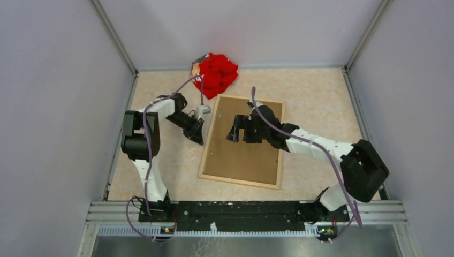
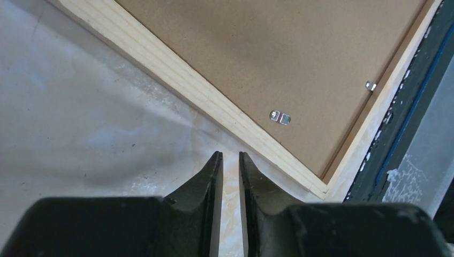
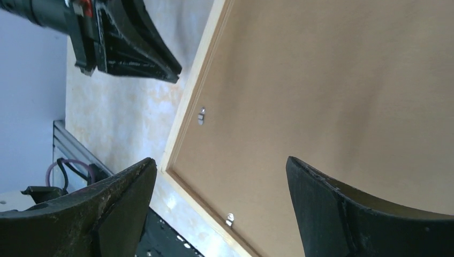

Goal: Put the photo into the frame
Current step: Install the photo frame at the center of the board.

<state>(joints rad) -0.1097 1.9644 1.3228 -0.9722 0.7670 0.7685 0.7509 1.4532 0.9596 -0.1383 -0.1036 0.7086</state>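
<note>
We see the frame [image 1: 239, 182] lying face down near the middle of the surface [image 1: 316, 91], its long sides running away from the arm bases and its far end leaning slightly to the right. A plain brown backing board [image 1: 241, 158] fills it inside the pale moulding. The photo shows in none of the 3 views, and we cannot tell whether it sits under the board.

The left arm [image 1: 140, 134] reaches in from the left, and the left jaws sit just beside the frame's left moulding, over bare surface. In the left wrist view they are drawn close together with only a thin slit between them, and they grasp nothing. They point toward the moulding [image 2: 214, 99] close to a near corner of the frame. That view also shows 2 small metal clips [image 2: 280, 117] on the board, near its edges. We cannot tell whether the tips touch the surface.

The right arm [image 1: 316, 145] stretches in from the right. The right jaws hang over the far half of the board, spread wide and released, with nothing between them. In the right wrist view we see the board between the 2 dark fingers [image 3: 332, 214], the left moulding [image 3: 194, 80] beyond it, and the left jaws just past that edge. The right tips do not touch the board.

A crumpled red cloth [image 1: 216, 74] lies at the far edge of the surface, just beyond the frame's far left corner.
</note>
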